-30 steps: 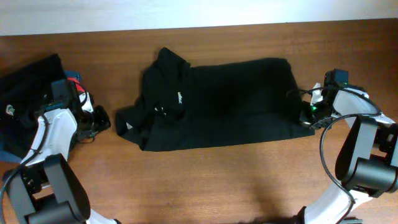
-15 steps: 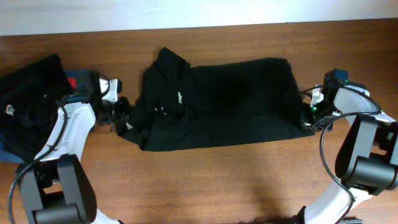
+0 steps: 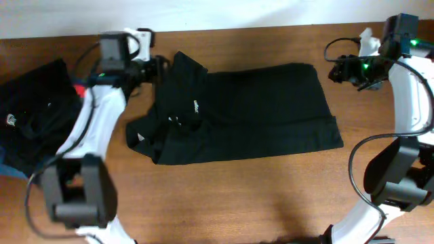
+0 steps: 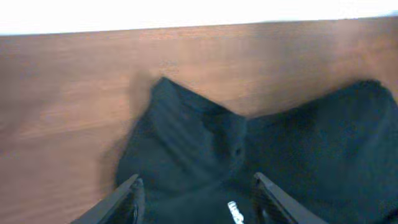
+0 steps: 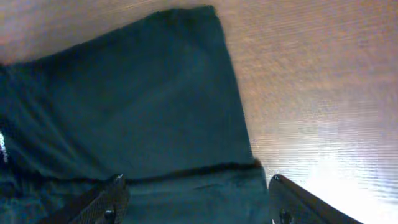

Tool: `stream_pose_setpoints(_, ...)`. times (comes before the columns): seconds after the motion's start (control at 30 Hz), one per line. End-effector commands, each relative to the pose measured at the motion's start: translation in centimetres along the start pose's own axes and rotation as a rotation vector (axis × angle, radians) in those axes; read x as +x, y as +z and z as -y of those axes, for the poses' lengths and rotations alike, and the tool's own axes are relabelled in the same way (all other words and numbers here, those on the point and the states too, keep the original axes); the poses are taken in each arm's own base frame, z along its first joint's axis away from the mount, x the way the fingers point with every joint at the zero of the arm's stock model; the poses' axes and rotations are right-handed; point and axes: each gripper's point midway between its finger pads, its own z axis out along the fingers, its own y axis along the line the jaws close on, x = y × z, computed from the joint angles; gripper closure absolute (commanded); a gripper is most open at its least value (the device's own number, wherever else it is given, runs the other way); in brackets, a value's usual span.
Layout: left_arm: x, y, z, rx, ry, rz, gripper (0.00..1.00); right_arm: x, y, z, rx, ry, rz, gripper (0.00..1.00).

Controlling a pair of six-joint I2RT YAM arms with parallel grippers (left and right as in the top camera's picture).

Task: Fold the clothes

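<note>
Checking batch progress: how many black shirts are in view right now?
2 visible: the centre shirt spread in the middle, the left shirt heaped at the far left; more may hide beneath it.

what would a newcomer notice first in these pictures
A black collared shirt lies spread across the middle of the table, collar to the left. The left gripper hovers open by the collar, the right gripper open near the hem's far corner. A dark pile of clothes sits at the left edge.

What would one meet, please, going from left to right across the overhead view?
Pile of dark clothes → left gripper → white chest logo on the spread shirt → right gripper.
</note>
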Motion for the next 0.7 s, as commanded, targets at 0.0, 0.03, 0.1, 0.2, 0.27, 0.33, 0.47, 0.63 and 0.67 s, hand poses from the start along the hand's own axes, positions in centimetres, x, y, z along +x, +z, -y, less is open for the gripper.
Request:
stream_pose_setpoints(0.0, -1.2, 4.5, 1.0, 0.026, 0.027, -0.055, 0.44, -1.2, 0.5, -1.0, 0.008, -0.076, 0.034, 0.22)
stream_pose_setpoints(0.03, -1.5, 5.2, 1.1, 0.029, 0.027, -0.065, 0.44, -1.5, 0.5, -1.0, 0.015, -0.083, 0.046, 0.22)
stream_pose_setpoints(0.1, -1.9, 7.6, 0.9, 0.026, 0.027, -0.09, 0.44, -2.5, 0.8, -0.9, 0.038, -0.098, 0.08, 0.19)
stream_pose_setpoints(0.2, -1.6, 10.7, 0.2, 0.02, 0.029, -0.104, 0.44, -2.4, 1.7, -0.7, 0.033, -0.086, 0.068, 0.15)
stream_pose_setpoints(0.27, -0.9, 12.5, -0.7, -0.004, 0.029, -0.112, 0.44, -2.0, 2.3, -0.6, 0.032, -0.081, 0.048, 0.16)
stream_pose_setpoints(0.33, 0.6, 14.6, -1.6, -0.017, 0.027, -0.122, 0.44, -1.4, 3.1, -0.4, 0.03, -0.072, 0.016, 0.15)
stream_pose_setpoints(0.47, 1.8, 16.7, -3.3, -0.069, 0.032, -0.115, 0.44, -0.9, 4.0, -0.1, 0.027, -0.064, -0.013, 0.16)
stream_pose_setpoints(0.63, 2.6, 17.4, -3.5, -0.07, 0.029, -0.126, 0.5, -0.8, 4.1, -0.1, 0.029, -0.064, -0.016, 0.3)
stream_pose_setpoints(0.67, 2.0, 17.2, -3.4, -0.069, 0.032, -0.116, 0.6, -0.8, 4.1, 0.0, 0.031, -0.064, -0.015, 0.46)
